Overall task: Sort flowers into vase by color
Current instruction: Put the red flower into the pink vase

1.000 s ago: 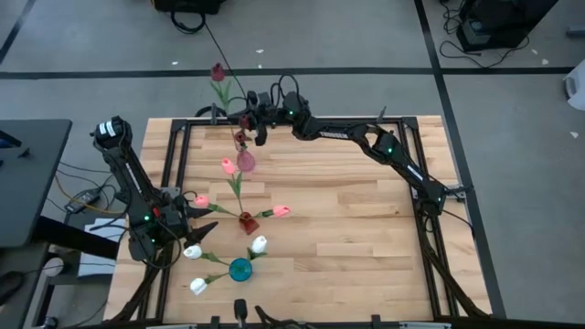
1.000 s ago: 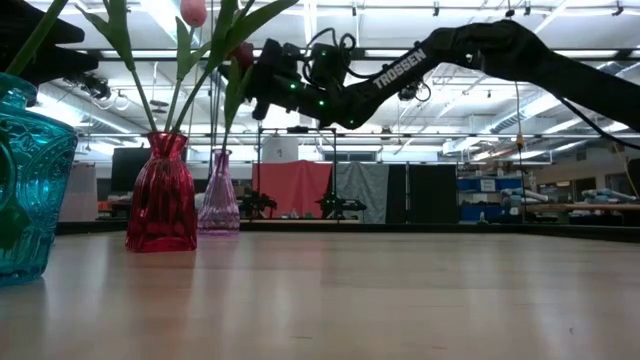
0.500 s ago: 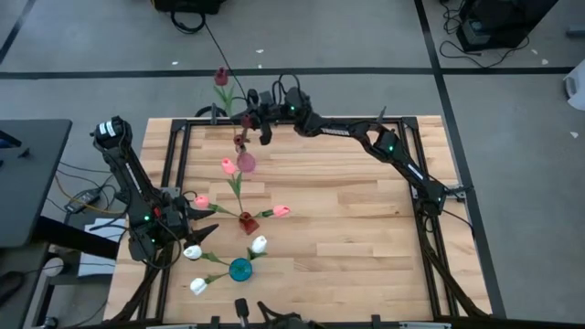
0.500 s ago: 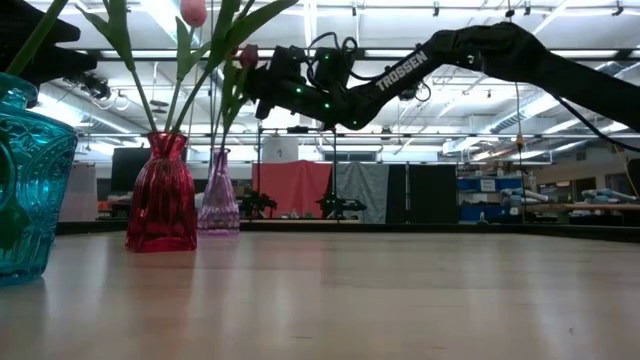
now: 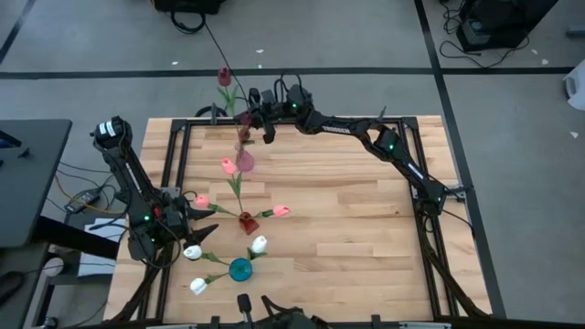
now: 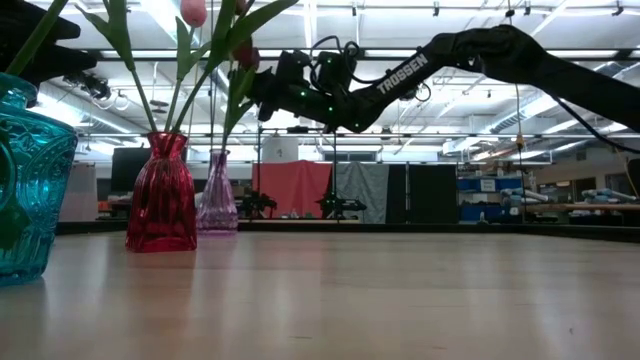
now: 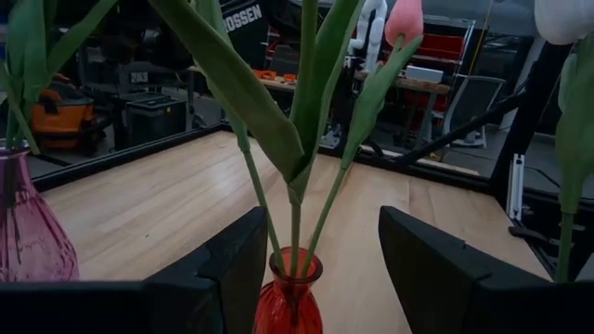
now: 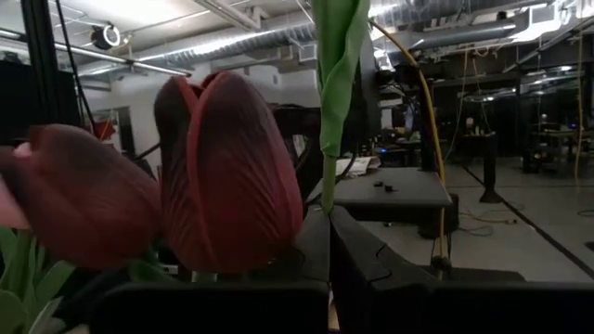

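Note:
My right gripper (image 5: 253,117) reaches over the table's far left part and is shut on a maroon tulip (image 5: 223,77), whose head tilts out past the far edge. Just below it a lilac vase (image 5: 245,162) stands with two maroon heads (image 8: 227,176) in it. A red vase (image 5: 247,222) holds pink tulips (image 5: 228,165). A teal vase (image 5: 240,269) holds white tulips (image 5: 260,243). My left gripper (image 5: 196,224) waits open near the left edge, pointing at the red vase (image 7: 292,297). My right gripper pinches the maroon tulip's thin green stem (image 8: 327,199) between its two fingers, below a leaf. The fingers come about level from the table's right side and lie across the stem. The tulip is lifted, its head (image 6: 247,55) uppermost; its lower end is hidden.
A black metal frame (image 5: 183,123) runs around the wooden tabletop. The table's right half (image 5: 366,228) holds only bare wood. In the low view the teal vase (image 6: 30,190) stands close at the near left, with the red vase (image 6: 160,195) and the lilac vase (image 6: 218,195) behind it.
My right gripper has drifted slightly toward the table's right edge and turned a little, staying shut on the maroon tulip, which has swung with it.

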